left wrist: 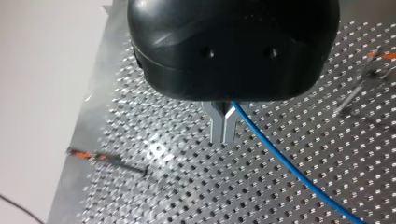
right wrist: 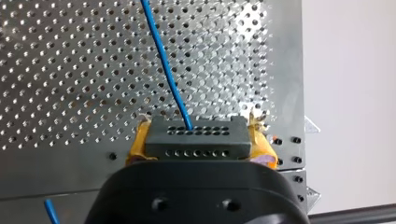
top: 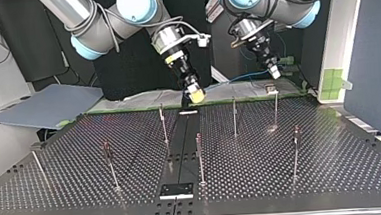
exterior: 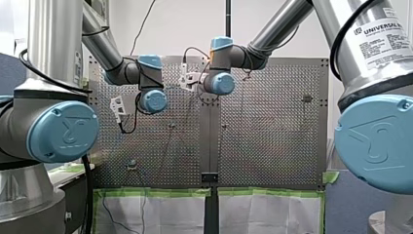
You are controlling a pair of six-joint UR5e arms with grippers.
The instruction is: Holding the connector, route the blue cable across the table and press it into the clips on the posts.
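Observation:
In the right wrist view my right gripper (right wrist: 198,133) is shut, its yellow pads (right wrist: 138,140) clamping a dark grey connector (right wrist: 196,144). The blue cable (right wrist: 163,60) leaves the connector and runs out over the perforated table. My left gripper (left wrist: 223,139) has its metal fingers shut on the blue cable (left wrist: 299,179), which trails away beside it. In the top view my right gripper (top: 196,94) hangs above the table's far edge near the middle. My left gripper (top: 275,73) is to its right, just above a clip-topped post (top: 275,107). The cable (top: 239,78) spans between them.
Several thin upright posts stand on the perforated table (top: 332,169), such as one (top: 163,121) left of the centre strip, one (top: 234,116) right of it and one (top: 200,157) nearer the camera. A dark centre strip (top: 181,153) divides the table. Green tape edges the far side.

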